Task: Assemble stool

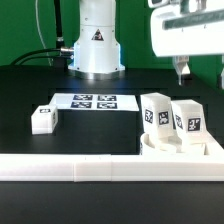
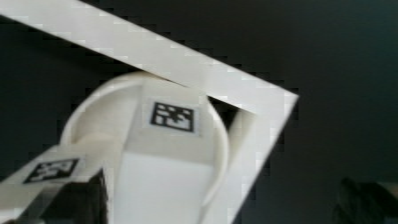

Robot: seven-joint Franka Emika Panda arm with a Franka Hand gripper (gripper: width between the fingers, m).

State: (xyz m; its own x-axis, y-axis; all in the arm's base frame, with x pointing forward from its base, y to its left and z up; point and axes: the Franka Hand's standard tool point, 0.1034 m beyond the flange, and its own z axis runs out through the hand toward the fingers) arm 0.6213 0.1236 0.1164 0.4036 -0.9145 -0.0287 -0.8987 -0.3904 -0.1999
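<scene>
The white round seat (image 1: 176,151) lies at the exterior view's right, in the corner of the rail. Two white legs with tags stand upright on it, one (image 1: 156,112) beside the other (image 1: 187,120). A third leg (image 1: 44,118) lies loose on the table at the left. My gripper (image 1: 180,68) hangs well above the standing legs and holds nothing; its fingers look wide apart from this side. The wrist view looks down on a tagged leg (image 2: 171,140) with a second tagged leg (image 2: 54,172) beside it. My fingers do not show clearly there.
The long white L-shaped rail (image 1: 70,168) runs along the front and turns up the right side; its corner shows in the wrist view (image 2: 267,98). The marker board (image 1: 93,101) lies in front of the robot base (image 1: 96,45).
</scene>
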